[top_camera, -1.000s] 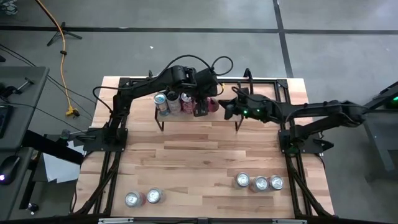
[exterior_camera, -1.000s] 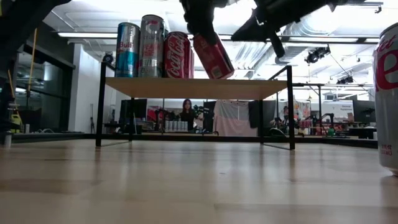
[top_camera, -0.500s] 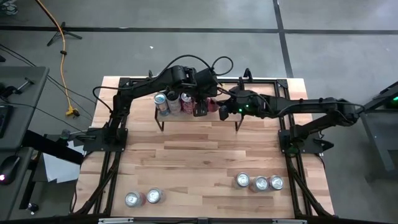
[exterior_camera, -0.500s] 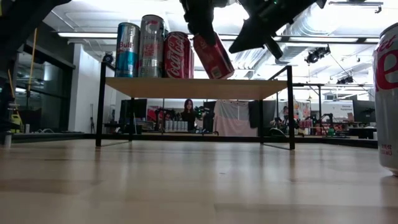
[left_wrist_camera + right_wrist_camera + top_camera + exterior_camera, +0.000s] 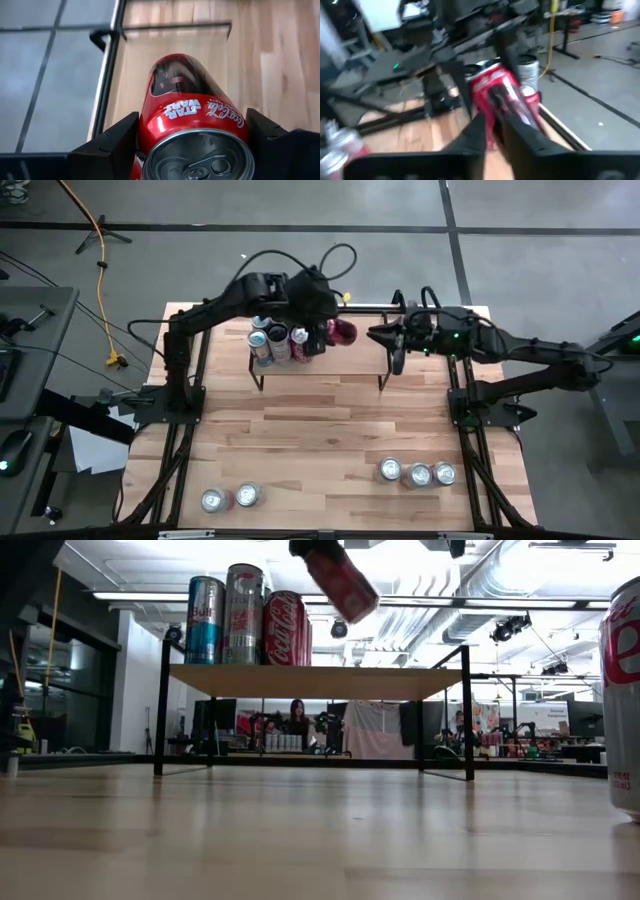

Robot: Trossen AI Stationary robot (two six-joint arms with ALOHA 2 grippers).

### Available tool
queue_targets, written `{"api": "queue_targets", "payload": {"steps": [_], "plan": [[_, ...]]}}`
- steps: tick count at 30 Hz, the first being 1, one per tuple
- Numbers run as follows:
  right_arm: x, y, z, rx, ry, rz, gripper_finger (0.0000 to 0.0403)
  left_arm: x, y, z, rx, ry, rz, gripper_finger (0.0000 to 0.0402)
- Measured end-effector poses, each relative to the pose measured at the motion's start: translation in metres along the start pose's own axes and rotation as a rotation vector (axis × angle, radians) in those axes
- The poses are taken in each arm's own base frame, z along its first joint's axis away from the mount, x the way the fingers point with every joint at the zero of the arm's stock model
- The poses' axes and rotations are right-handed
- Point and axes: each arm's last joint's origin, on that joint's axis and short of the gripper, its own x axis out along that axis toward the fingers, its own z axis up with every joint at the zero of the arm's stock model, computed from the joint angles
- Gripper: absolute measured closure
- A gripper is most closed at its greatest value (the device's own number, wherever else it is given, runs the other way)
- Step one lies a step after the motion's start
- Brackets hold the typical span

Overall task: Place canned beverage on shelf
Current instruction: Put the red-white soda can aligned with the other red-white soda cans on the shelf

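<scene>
Wood tabletop [image 5: 330, 440] fills our frame; upper centre, our left gripper [image 5: 322, 332] clamps a tilted red Coca-Cola can [image 5: 342, 331] above the shelf [image 5: 315, 680]. Right gripper [image 5: 390, 337], fingers nearly closed, empty.

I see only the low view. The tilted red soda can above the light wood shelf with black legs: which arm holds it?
Observer: The left gripper holds the red soda can, one finger on each side.
Operator: Where is the other arm?
Observer: The right gripper is at the right end of the shelf, pointing toward the can.
Operator: How many cans stand on the tabletop?
Observer: Five: two cans on the left side, three cans on the right.
</scene>
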Motion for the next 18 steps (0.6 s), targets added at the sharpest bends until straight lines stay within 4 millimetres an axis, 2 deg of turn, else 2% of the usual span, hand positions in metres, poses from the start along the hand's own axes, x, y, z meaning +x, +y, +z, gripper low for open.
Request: {"api": "queue_targets", "payload": {"steps": [4, 11, 15, 18], "plan": [[-0.002, 0.005, 0.025, -0.088, 0.085, 0.022, 0.0266, -0.013, 0.002, 0.002, -0.006, -0.054, 0.005, 0.019], [0.018, 0.012, 0.057, -0.202, 0.309, 0.002, 0.0077, -0.019, 0.002, 0.001, -0.041, -0.067, 0.003, 0.019], [0.035, 0.015, 0.062, -0.287, 0.486, 0.007, 0.0015, -0.019, 0.002, 0.001, -0.05, -0.068, 0.004, 0.019], [0.049, 0.017, 0.065, -0.358, 0.54, 0.023, 0.0008, -0.019, 0.002, 0.001, -0.051, -0.069, 0.003, 0.019]]}}
